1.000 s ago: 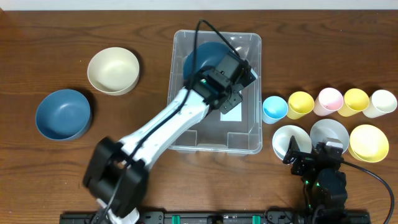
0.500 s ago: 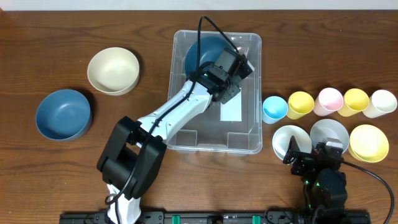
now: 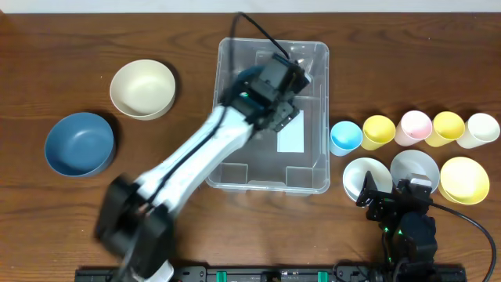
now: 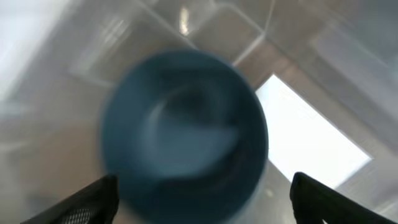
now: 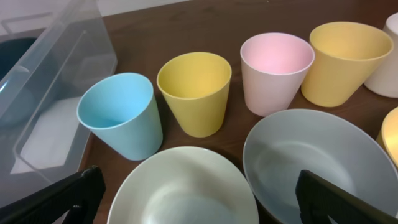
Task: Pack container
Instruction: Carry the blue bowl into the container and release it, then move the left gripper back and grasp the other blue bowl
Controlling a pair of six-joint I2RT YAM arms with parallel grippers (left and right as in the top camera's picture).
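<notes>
A clear plastic container [image 3: 313,178] stands mid-table. A dark blue bowl [image 4: 185,134] lies in its far end, mostly hidden under my left gripper [image 3: 283,78] in the overhead view. In the left wrist view the left gripper [image 4: 204,182] hangs open above that bowl, its fingers wide apart and touching nothing. A cream bowl [image 3: 142,88] and a blue bowl [image 3: 79,143] sit left of the container. My right gripper [image 5: 202,202] is open and empty above a pale white bowl [image 5: 180,190] and a grey bowl [image 5: 314,158].
A row of cups stands right of the container: light blue [image 3: 345,137], yellow [image 3: 378,131], pink [image 3: 415,127], yellow [image 3: 448,127], cream [image 3: 480,129]. A yellow bowl [image 3: 463,180] sits at far right. A white label [image 3: 290,139] lies on the container floor.
The left arm is swinging and blurred; its gripper has shifted slightly up and left over the dark blue bowl, which stays in the container. The right arm has not moved.
</notes>
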